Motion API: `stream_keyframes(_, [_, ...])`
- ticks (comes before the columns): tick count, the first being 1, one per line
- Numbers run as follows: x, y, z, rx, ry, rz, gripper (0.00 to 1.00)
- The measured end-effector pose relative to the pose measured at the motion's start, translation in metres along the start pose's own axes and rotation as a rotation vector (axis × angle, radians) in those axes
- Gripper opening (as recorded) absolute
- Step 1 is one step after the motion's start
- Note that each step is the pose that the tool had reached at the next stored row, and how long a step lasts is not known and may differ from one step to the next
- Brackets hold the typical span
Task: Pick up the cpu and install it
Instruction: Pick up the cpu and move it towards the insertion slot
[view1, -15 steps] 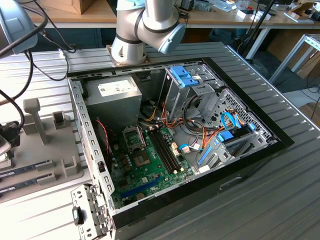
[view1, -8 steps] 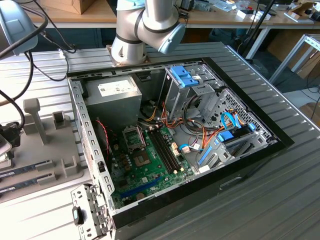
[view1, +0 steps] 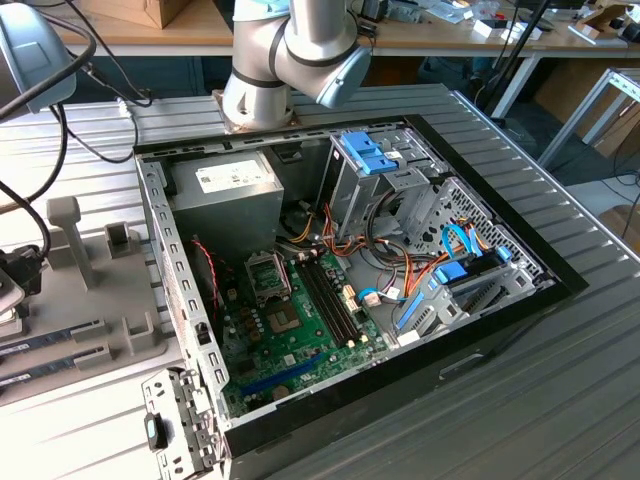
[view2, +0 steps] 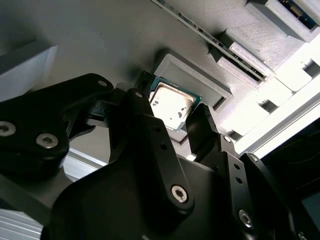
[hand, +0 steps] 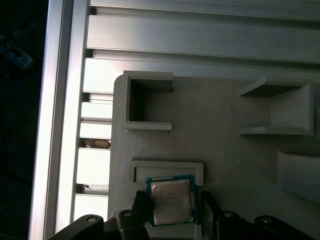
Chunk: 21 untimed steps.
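cpu (view2: 171, 106) lies flat in a shallow square recess of a grey holder plate (view2: 115, 45) in the second wrist view, metal top up. The gripper (view2: 169, 108) hangs right over it, jaws spread, one dark finger (view2: 134, 102) at each of two opposite edges. Whether they touch the chip I cannot tell. In the first wrist view the cpu (hand: 171, 201) sits in the same recess of the holder plate (hand: 225, 150), green rim showing, between the gripper (hand: 173, 205) fingertips (hand: 140, 205). In the exterior view an open computer case (view1: 480, 330) lies on the ribbed desk (view1: 560, 400), motherboard (view1: 300, 345) exposed, with the grey holder plate (view1: 120, 320) at the exterior view's left.
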<state>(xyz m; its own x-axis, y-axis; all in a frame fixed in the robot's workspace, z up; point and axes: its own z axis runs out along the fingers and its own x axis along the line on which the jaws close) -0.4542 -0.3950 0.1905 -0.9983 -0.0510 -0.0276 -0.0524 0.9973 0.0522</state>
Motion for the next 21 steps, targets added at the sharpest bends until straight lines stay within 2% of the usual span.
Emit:
stream_keyframes(5, [0.0,0.0,0.0,0.0,0.0001,0.0,0.55])
stream_keyframes(6, [0.0,0.0,0.0,0.0,0.0,0.0,0.48])
stream_keyframes(21, [0.0,0.0001,-0.0014,-0.0007,-0.0003,-0.001,0.47])
